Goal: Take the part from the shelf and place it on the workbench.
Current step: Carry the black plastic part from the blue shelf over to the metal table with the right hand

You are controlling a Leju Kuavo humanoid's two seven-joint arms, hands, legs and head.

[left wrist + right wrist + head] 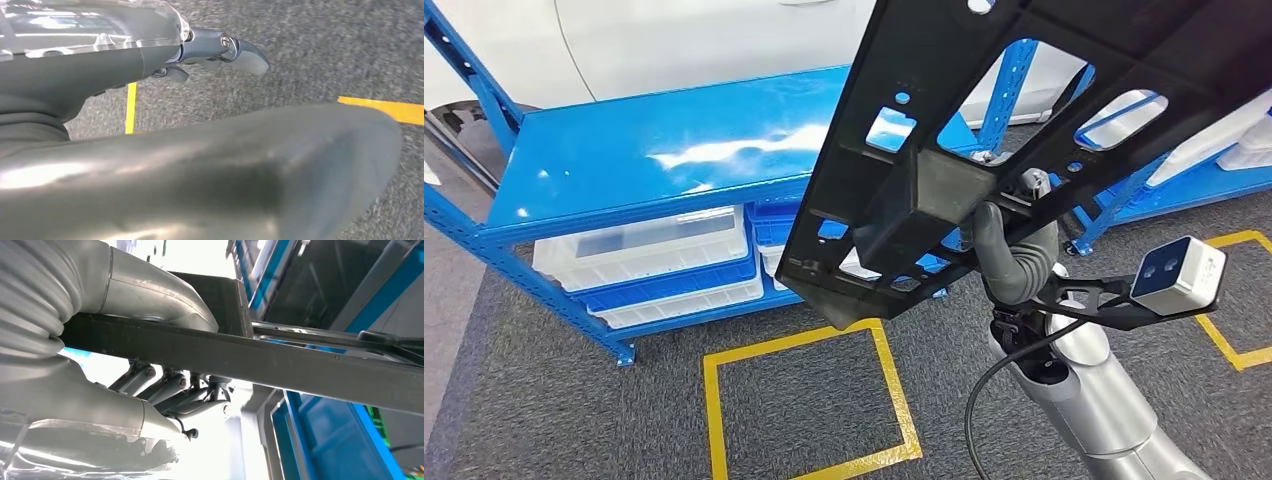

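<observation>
A large black plastic frame part [984,130] with cut-out windows hangs tilted in the air in front of the blue shelf [654,150]. My right hand [1014,255] grips its lower edge from beneath. In the right wrist view the thumb [150,295] lies over one side of the black bar [260,360] and the fingers [170,390] wrap the other. My left hand [165,60] hangs over the grey carpet with its fingers extended and nothing in it.
The blue shelf's top board is bare; white trays [654,255] sit on its lower levels. A second blue rack [1184,160] stands at the right. Yellow tape squares [809,400] mark the grey carpet. A white car body [684,40] stands behind the shelf.
</observation>
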